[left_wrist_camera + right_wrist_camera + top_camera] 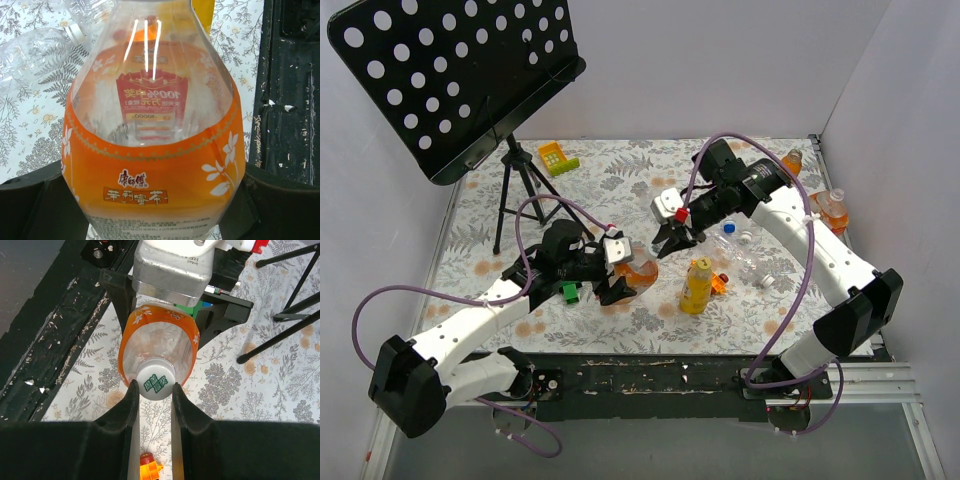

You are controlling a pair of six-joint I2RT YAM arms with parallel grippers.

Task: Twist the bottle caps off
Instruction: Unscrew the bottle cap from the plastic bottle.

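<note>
An orange-labelled drink bottle (642, 270) lies tilted between my two grippers, its label (155, 170) filling the left wrist view. My left gripper (618, 280) is shut on its body, a dark finger (35, 200) pressing each side. The white bottle cap (156, 381) with green lettering sits between my right gripper's (152, 386) fingers (131, 402), which touch it on both sides. From above, that cap shows at the right gripper's fingertips. A yellow bottle (696, 288) with a yellow cap (702, 263) stands upright just to the right.
Clear empty bottles (752, 258) lie right of the yellow bottle, and two orange bottles (832, 210) stand at the back right. A small orange toy car (150, 467) and a green block (570, 291) lie nearby. A black music stand (510, 190) occupies the back left.
</note>
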